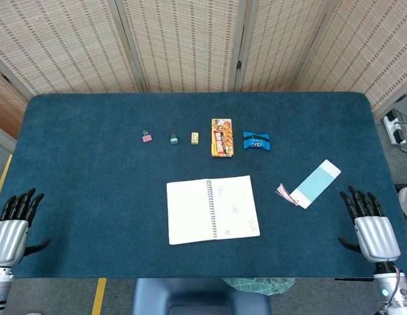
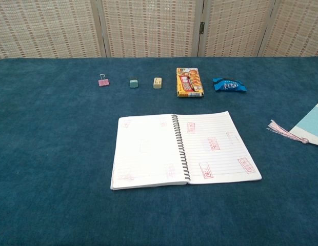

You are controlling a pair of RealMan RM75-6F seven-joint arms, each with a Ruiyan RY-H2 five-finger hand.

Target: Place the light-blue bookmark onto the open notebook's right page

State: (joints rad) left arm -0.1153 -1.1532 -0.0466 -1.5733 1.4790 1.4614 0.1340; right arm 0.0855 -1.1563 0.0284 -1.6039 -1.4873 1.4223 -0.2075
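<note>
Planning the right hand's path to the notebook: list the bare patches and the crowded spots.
Bare cloth lies between the bookmark and the notebook, and between the right hand and the bookmark. Wide bare cloth also separates the left hand from the notebook. Crowded: the row from the pink clip to the blue wrapper.

Light-blue tasselled bookmark (image 1: 314, 184) flat, right of open notebook (image 1: 213, 209)

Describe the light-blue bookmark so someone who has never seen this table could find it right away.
Start at the open notebook in the middle of the blue table. Look to its right, toward the right hand: the bookmark lies flat and slanted there. It is the only long pale-blue card, with a pink tassel at its lower end.
</note>
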